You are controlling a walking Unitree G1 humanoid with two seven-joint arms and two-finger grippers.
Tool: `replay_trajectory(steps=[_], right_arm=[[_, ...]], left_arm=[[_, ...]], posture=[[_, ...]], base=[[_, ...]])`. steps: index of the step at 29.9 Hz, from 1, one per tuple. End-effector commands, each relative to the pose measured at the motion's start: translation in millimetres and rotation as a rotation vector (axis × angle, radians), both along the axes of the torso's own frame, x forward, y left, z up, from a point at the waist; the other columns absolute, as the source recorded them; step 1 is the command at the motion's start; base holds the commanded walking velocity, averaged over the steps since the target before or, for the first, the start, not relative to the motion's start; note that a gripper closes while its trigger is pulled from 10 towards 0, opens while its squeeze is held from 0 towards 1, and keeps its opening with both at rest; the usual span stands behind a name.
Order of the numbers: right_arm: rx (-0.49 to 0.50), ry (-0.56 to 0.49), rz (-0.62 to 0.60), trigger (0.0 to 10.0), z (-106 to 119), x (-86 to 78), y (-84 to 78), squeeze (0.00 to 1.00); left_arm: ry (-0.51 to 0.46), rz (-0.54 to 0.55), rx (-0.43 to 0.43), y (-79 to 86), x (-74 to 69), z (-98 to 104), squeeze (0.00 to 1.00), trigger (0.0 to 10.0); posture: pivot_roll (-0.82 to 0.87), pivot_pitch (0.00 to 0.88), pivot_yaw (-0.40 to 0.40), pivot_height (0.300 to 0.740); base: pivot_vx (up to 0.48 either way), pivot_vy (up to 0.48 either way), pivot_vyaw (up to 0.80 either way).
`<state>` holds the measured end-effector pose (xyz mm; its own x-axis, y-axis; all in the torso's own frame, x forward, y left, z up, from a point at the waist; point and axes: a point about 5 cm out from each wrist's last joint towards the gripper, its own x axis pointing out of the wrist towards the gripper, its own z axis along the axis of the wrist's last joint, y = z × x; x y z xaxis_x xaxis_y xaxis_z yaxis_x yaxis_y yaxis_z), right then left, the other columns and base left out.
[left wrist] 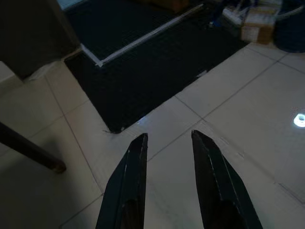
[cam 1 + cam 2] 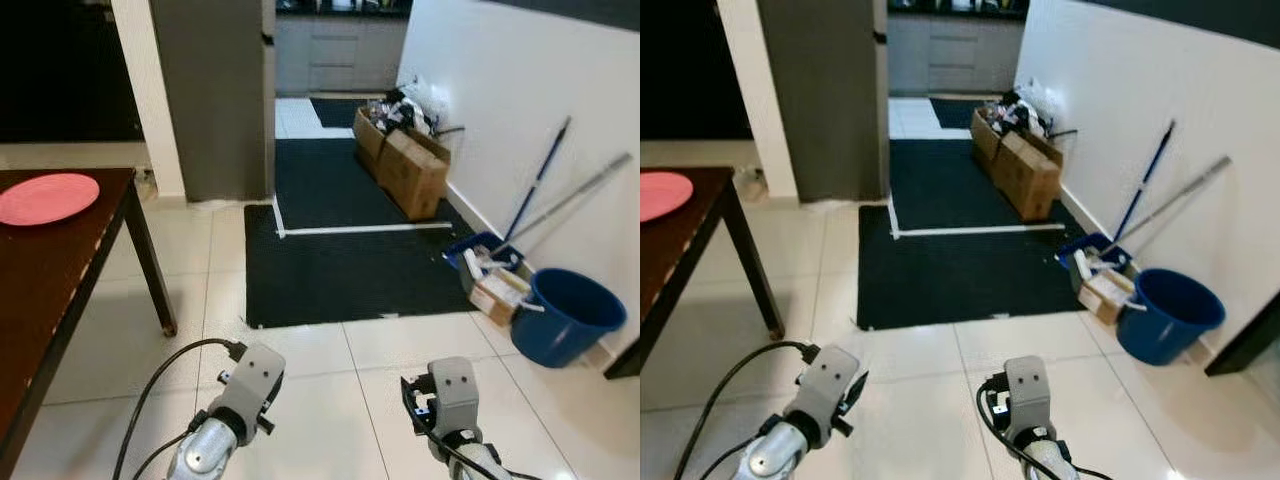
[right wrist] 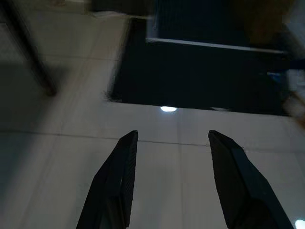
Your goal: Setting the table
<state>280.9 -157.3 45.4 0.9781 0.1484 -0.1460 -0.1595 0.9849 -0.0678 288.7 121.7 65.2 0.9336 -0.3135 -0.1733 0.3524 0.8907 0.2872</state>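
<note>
A pink plate [image 2: 46, 197] lies on the dark wooden table [image 2: 40, 290] at my left. Both arms hang low in front of me over the white tiled floor, away from the table. My left gripper [image 1: 168, 138] is open with nothing between its two black fingers, which point forward over the tiles toward the mat's corner. My right gripper [image 3: 172, 136] is open too and holds nothing, its fingers over the bare tile.
A black mat [image 2: 340, 260] covers the floor ahead, leading toward a kitchen. Cardboard boxes [image 2: 405, 160] stand along the right wall. A blue bucket [image 2: 565, 315], a dustpan with clutter [image 2: 490, 265] and mop handles [image 2: 545, 185] sit at the right. A grey fridge stands ahead.
</note>
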Motion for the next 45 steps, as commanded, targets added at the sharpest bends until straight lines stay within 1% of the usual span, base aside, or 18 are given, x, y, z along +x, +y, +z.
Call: replay_trajectory(steps=[1, 11, 17, 39, 45], right_arm=[[0.005, 0.011, -0.004, 10.0, -3.1, -3.0, -2.9, 0.0], [0.004, 0.007, 0.021, 10.0, -2.5, -1.5, 0.4, 0.0], [0.008, 0.011, 0.005, 10.0, -3.1, -0.3, -2.5, 0.0], [0.011, 0.005, 0.004, 10.0, -3.3, 0.7, -1.1, 0.0], [0.013, -0.014, -0.007, 10.0, 1.0, 3.2, -4.0, 0.0]], left_arm=[[0.013, -0.003, 0.007, -0.2, -2.1, -4.3, 0.0, 10.0], [0.005, -0.005, 0.008, -0.2, 1.2, -2.3, 0.0, 10.0], [0.002, -0.003, 0.009, 0.3, 2.2, -2.0, 0.0, 10.0], [-0.012, -0.006, 0.007, -0.9, 6.5, 1.4, 0.0, 10.0], [-0.016, -0.006, 0.007, -0.5, 7.2, 2.2, 0.0, 10.0]], posture=[[0.02, 0.04, 0.032, 0.74], [0.03, 0.032, 0.034, 0.74], [0.03, 0.028, 0.034, 0.74], [0.03, 0.027, 0.043, 0.74], [0.03, 0.03, 0.047, 0.74]], base=[[0.48, 0.0, 0.0], [0.48, 0.0, 0.0], [0.48, 0.0, 0.0], [0.48, 0.0, 0.0], [0.48, 0.0, 0.0]])
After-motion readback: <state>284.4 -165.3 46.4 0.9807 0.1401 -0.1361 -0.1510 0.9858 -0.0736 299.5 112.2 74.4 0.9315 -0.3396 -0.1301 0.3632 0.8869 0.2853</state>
